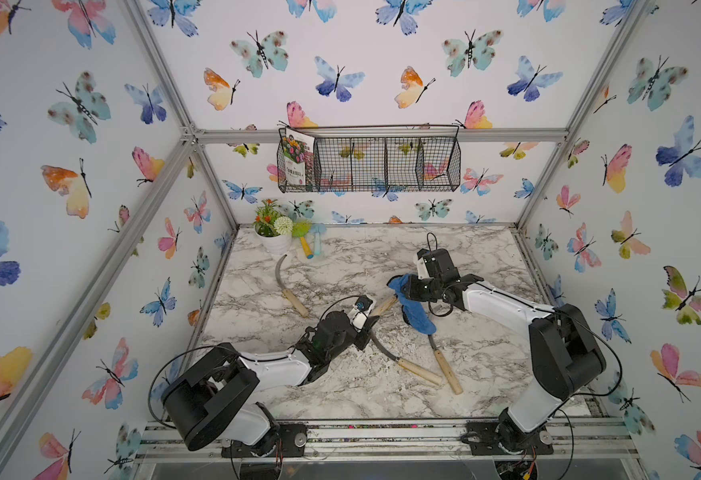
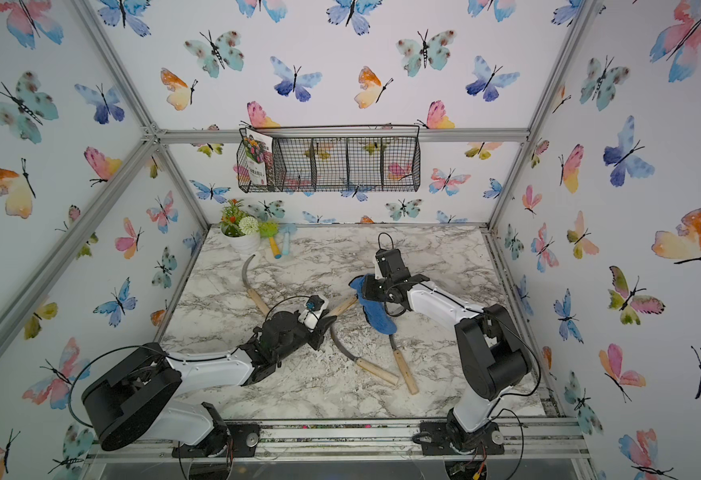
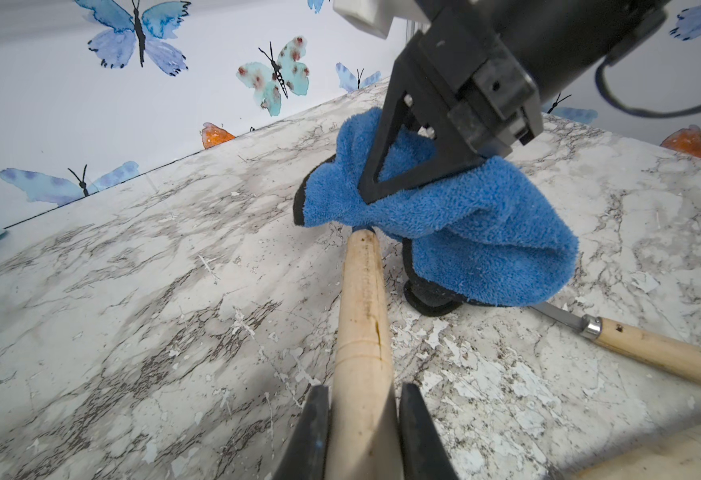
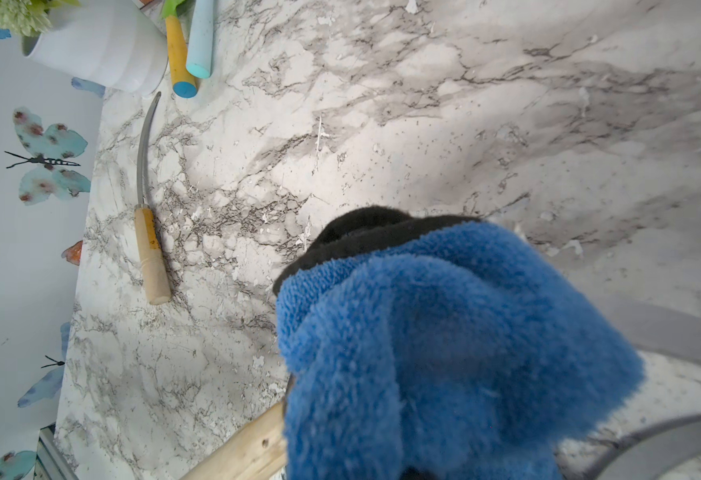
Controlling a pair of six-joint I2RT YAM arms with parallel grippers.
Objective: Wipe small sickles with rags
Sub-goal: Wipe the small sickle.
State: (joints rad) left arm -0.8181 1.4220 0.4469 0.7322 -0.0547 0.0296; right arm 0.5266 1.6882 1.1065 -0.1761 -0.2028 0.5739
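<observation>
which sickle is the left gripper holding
The wooden-handled sickle running under the fluffy blue rag; the left gripper clamps its handle, the others lie loose.

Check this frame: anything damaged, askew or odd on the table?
The marble tabletop is chipped and flaking in white patches around the middle. The sickle in the left tool has a short split in its wooden handle. Nothing looks spilled.
</observation>
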